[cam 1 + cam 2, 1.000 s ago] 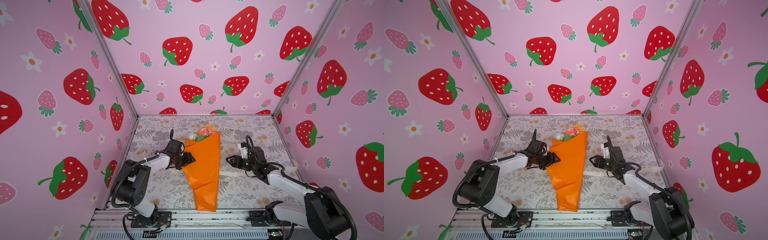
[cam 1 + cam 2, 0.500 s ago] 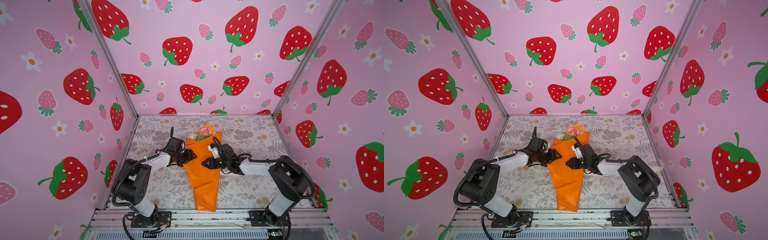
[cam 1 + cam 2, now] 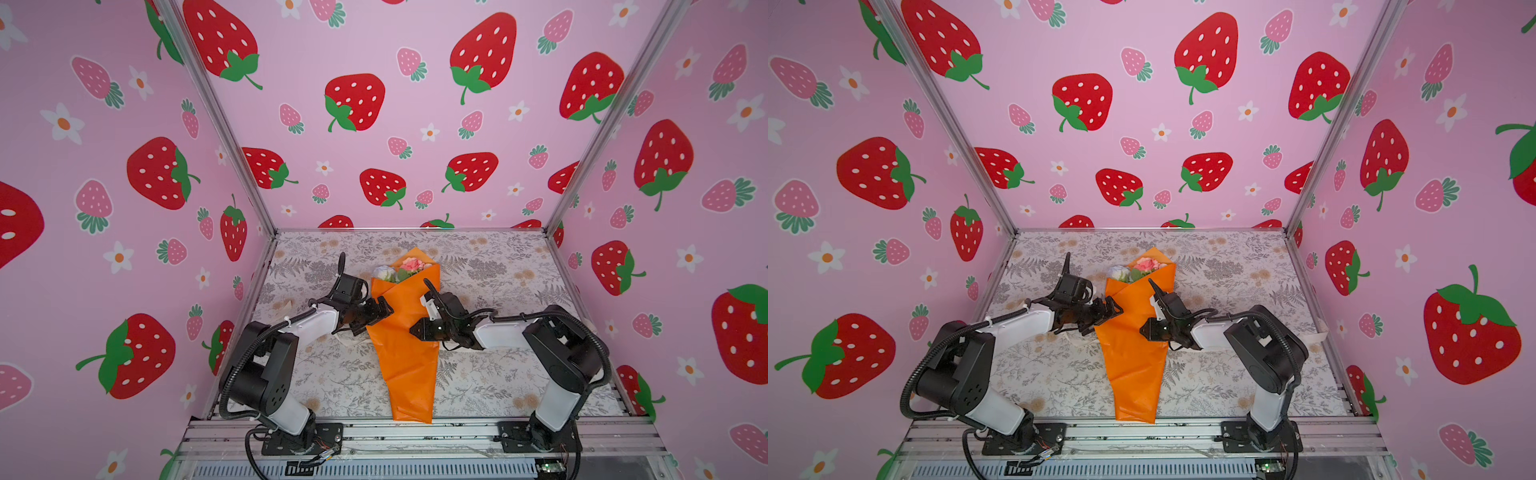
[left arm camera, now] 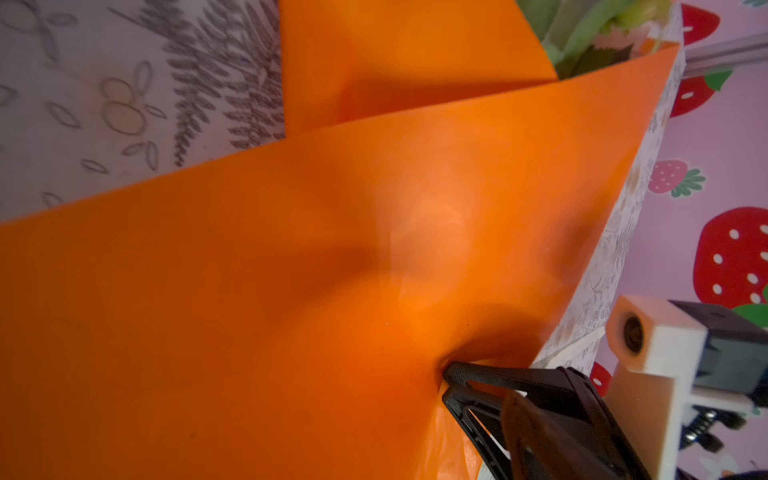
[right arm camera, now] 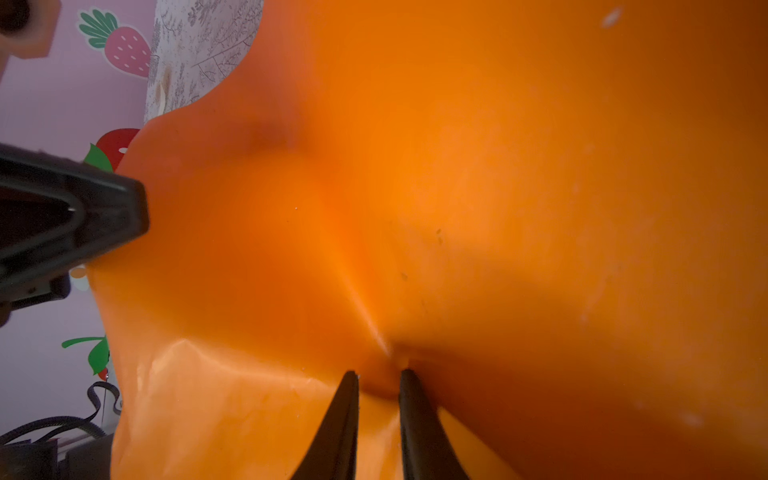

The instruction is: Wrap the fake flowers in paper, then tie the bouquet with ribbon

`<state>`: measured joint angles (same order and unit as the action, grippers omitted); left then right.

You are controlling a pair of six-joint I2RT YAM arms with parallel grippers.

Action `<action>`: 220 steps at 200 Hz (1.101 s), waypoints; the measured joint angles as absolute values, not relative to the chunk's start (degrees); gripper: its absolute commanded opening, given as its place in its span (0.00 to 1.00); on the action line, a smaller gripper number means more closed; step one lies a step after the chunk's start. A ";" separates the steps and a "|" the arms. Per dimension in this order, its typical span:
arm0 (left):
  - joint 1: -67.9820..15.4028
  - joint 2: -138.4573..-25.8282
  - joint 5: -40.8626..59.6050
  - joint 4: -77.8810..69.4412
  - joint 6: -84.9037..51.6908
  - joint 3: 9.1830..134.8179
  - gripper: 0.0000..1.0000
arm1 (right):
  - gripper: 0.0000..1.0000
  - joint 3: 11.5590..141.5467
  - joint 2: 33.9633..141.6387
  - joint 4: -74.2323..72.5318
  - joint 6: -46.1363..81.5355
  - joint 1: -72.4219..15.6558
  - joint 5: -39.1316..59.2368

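The bouquet of fake flowers [image 3: 405, 268] [image 3: 1140, 268] lies mid-table inside an orange wrapping paper cone [image 3: 409, 353] [image 3: 1133, 365], and only its pink and white heads and some leaves [image 4: 582, 33] show. My left gripper [image 3: 374, 318] [image 3: 1102, 318] is open at the cone's left edge, with one fingertip [image 5: 83, 216] pressing the paper. My right gripper [image 3: 413, 330] [image 3: 1143, 328] [image 5: 377, 374] sits on the cone's right side, shut on a pinched fold of the orange paper. The stems are hidden.
A cream strip [image 3: 347, 338] pokes out from under the left gripper beside the cone. The floral table cover [image 3: 498, 266] ends at pink strawberry walls on three sides. A metal rail [image 3: 415, 432] runs along the front, below the cone's narrow end.
The right arm swung left from the open table onto the cone's right side and its jaws closed on the paper. The left gripper stayed at the left edge and opened wider.
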<state>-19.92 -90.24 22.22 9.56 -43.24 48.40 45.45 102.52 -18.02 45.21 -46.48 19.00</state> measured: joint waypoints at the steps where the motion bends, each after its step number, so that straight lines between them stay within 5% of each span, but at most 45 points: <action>1: -19.92 -90.19 22.17 9.61 -43.20 48.40 0.99 | 0.22 45.50 102.59 -18.04 45.23 -46.48 19.00; 46: -19.38 -87.50 17.98 13.89 -42.24 48.77 0.99 | 0.23 45.82 103.33 -18.70 45.34 -46.48 19.14; 93: -17.67 -74.94 9.39 20.03 -42.22 48.75 0.99 | 0.42 47.00 102.35 -17.52 44.80 -46.48 21.56; 136: -6.74 -66.52 5.85 24.29 -42.26 44.91 0.94 | 0.51 47.35 88.99 -12.56 44.69 -44.64 19.59; 179: 10.11 -69.93 14.59 23.97 -42.26 38.06 0.94 | 0.56 36.62 71.75 -10.90 45.23 -28.51 16.29; 220: 13.58 -78.70 18.26 22.72 -41.82 40.45 0.92 | 0.57 28.91 65.43 -1.67 42.87 -16.93 15.66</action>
<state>13.58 -78.70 18.26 22.72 -41.82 40.45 28.91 65.43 -1.67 42.87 -16.93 15.66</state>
